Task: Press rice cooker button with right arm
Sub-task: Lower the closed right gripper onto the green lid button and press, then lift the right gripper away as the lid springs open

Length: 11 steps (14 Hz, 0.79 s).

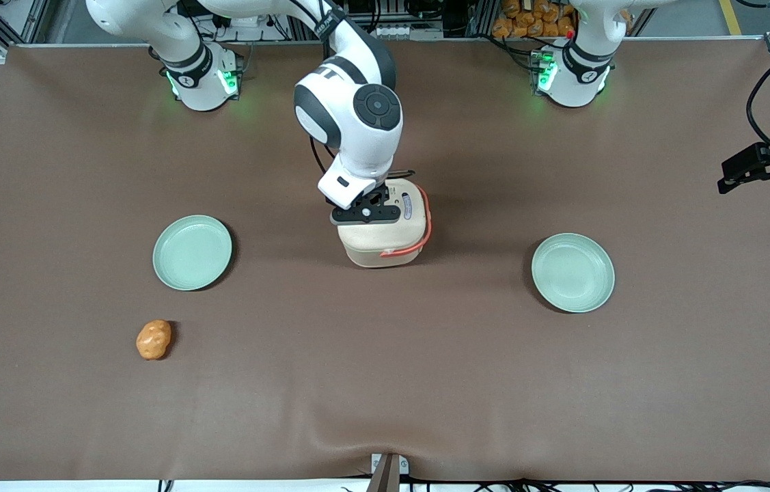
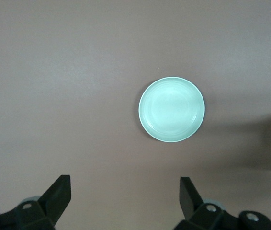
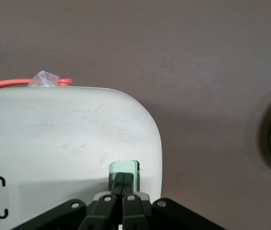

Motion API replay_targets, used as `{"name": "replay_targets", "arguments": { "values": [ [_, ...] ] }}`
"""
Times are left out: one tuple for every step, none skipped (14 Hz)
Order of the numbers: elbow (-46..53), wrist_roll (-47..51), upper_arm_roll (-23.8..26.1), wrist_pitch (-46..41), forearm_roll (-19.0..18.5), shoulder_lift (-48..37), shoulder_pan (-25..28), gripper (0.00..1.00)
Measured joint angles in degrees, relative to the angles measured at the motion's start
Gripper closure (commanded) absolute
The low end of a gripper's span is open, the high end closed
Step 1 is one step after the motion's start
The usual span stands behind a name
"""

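From the front, the right arm (image 1: 350,109) reaches out from its base at the table's edge farthest from the camera and bends down over the middle of the brown table (image 1: 385,383). Its wrist tips steeply downward, and the gripper (image 1: 365,213) sits on top of the rice cooker (image 1: 385,236), over the part of the lid toward the working arm's end. The cooker stands near the table's centre, with its coral handle (image 1: 425,225) curving round the side toward the parked arm's end. A small purple oval label (image 1: 406,205) shows on the lid beside the gripper; whatever is printed on it cannot be read. One pale green plate (image 1: 192,252) lies toward the working arm's end of the table, another plate (image 1: 572,272) toward the parked arm's end. An orange lump (image 1: 154,339) rests nearer the camera than the first plate.

The left wrist view shows only that second plate (image 2: 172,109) lying on bare brown cloth.

In the right wrist view the gripper (image 3: 122,183) has its two fingers (image 3: 118,184) pressed together, with their tips set on the mint-green button (image 3: 123,167) close to a rounded corner of the cream lid (image 3: 63,139). Two small dark U-shaped marks (image 3: 0,196) are printed on a pale oval patch of the lid. A sliver of the handle (image 3: 11,85) and a scrap of clear plastic (image 3: 44,79) peek over the lid's edge.
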Motion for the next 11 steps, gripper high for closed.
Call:
{"name": "replay_targets", "arguments": {
  "values": [
    [0.1,0.0,0.0,-0.3,0.0,0.0,0.0,1.00],
    [0.6,0.0,-0.1,-1.2,0.1,-0.2,0.0,1.00],
    [1.4,0.0,-0.2,-2.5,0.1,-0.6,0.0,0.96],
    [2.3,0.1,-0.4,-4.4,0.3,-1.6,-0.1,0.72],
    [3.4,0.1,-0.5,-7.0,0.6,-3.0,-0.4,0.56],
    [4.6,0.1,-0.7,-9.8,1.0,-4.9,-0.9,0.26],
    [5.9,0.1,-0.9,-12.6,1.3,-6.9,-1.6,0.00],
    [6.9,0.0,-1.0,-15.1,1.4,-8.9,-2.5,0.00],
    [7.7,0.0,-1.2,-17.4,1.4,-10.8,-3.5,0.00],
    [8.5,0.0,-1.3,-19.4,1.5,-12.6,-4.8,0.00],
    [9.1,0.0,-1.3,-21.7,1.5,-14.4,-6.3,0.00]
  ]
}}
